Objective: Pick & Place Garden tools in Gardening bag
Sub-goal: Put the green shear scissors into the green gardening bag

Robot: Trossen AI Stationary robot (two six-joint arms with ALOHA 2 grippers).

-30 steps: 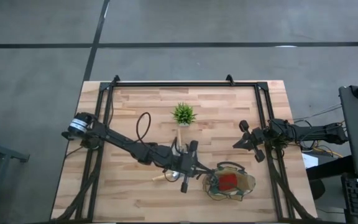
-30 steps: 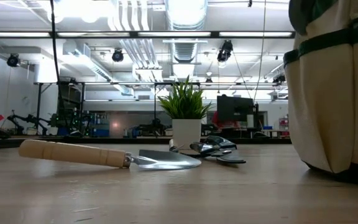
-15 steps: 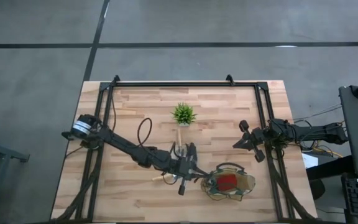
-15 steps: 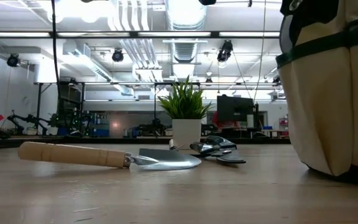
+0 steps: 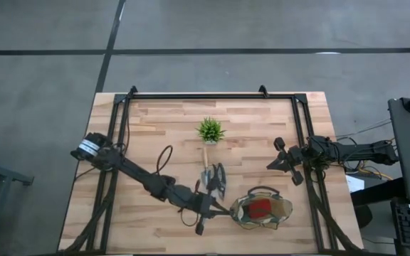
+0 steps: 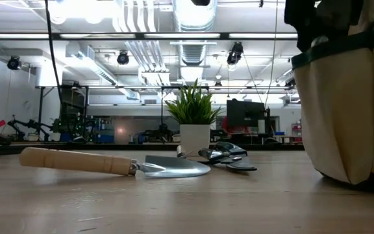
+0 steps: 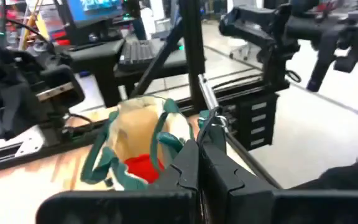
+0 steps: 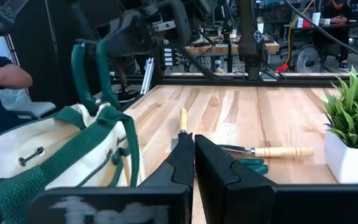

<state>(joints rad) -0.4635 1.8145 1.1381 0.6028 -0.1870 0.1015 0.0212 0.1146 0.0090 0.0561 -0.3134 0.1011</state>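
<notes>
The olive-tan bag (image 5: 280,213) stands near the table's front right, with a red item (image 5: 262,208) inside, also seen in the left wrist view (image 7: 143,167). My left gripper (image 5: 224,208) is shut at the bag's left rim (image 7: 166,124). Dark pruning shears (image 5: 213,178) lie on the table just behind it. One wooden-handled trowel (image 5: 206,153) lies by the plant. Another trowel (image 6: 76,161) lies flat nearer the front and is mostly hidden under my left arm in the high view. My right gripper (image 5: 280,158) is shut and empty at the table's right side. My left gripper's shut fingers (image 7: 188,163) stand right at the bag's left rim, beside a loop handle (image 7: 213,118). I cannot tell whether they touch the bag.
A small spiky potted plant (image 5: 210,130) stands at the table's middle back. Black frame rails (image 5: 301,135) run along the left, right and far edges. A cable loop (image 5: 164,155) hangs from my left arm.
My left gripper has moved toward the table's near edge and slightly left, up to the bag's left rim, uncovering the shears. In the low view the bag's upper edge has shifted a little to the left. The trowels and shears have stayed put.
</notes>
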